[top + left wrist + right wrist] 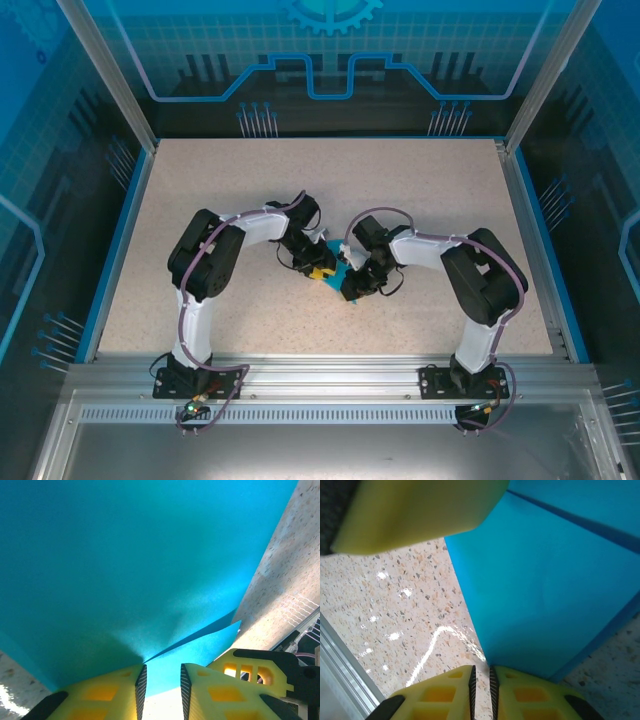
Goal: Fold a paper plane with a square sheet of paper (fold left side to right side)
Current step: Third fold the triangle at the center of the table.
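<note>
When seen from above, my two arms bent inward, left claw [320, 270] and right claw [354, 286] meeting over one sheet of paper [341, 263] on the worktop [450, 200]. Left wrist: jaws parted, its flap between. Right wrist: nearly clenched at its corner; grip, I couldn't tell.

We see the table [420, 200] brightly and evenly lit from above, with only short soft shadows beneath the arms [205, 265]. In the wrist views, white glare streaks the table, a soft shadow dims the square sheet of paper [125, 580], and the closest parts blur.
</note>
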Tool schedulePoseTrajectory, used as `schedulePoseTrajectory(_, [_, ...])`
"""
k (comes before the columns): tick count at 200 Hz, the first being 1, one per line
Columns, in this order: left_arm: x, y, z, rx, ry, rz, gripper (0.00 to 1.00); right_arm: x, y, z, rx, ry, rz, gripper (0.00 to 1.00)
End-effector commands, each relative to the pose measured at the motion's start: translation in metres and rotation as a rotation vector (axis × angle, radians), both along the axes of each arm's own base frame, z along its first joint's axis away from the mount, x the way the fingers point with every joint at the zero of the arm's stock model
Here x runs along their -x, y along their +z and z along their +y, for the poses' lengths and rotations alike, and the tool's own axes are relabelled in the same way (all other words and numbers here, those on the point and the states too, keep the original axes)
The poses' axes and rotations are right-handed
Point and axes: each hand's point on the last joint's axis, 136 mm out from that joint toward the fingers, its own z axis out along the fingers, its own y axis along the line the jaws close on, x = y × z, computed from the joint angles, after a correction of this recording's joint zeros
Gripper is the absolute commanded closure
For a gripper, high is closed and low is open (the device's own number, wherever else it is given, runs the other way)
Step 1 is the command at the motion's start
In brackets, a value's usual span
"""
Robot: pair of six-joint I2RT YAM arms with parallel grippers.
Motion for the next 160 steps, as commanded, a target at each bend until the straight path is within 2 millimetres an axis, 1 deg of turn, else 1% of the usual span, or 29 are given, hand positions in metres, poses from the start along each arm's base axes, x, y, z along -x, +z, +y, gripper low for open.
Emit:
schedulePoseTrajectory(1, [-0.006,-0.021,0.009,-0.088,-0.019,-0.03,0.7,0.005,-0.012,-0.016,0.059,-0.049,0.068,0.84])
schedulePoseTrajectory(26, [-0.011,-0.011,0.007,-0.08,-0.025,-0.051,0.69,0.008,-0.016,-0.023,0.06,-0.096,0.113,0.87])
schedulePoseTrajectory(63, [-0.022,0.021,0.0,-0.035,-0.025,-0.119,0.65,0.02,-0.03,-0.033,0.079,-0.139,0.201,0.94])
schedulePoseTrajectory(87, [-0.023,0.042,-0.001,-0.011,-0.022,-0.163,0.6,0.026,-0.039,-0.036,0.098,-0.157,0.245,0.96])
schedulePoseTrajectory(109, [-0.012,0.052,0.001,-0.001,-0.034,-0.177,0.6,0.026,-0.042,-0.038,0.112,-0.165,0.251,0.97])
schedulePoseTrajectory(139, [0.01,0.049,0.001,0.0,-0.051,-0.16,0.64,0.025,-0.043,-0.039,0.121,-0.169,0.249,0.98])
schedulePoseTrajectory(160, [0.018,0.047,0.001,0.0,-0.045,-0.163,0.67,0.024,-0.043,-0.04,0.129,-0.172,0.247,0.99])
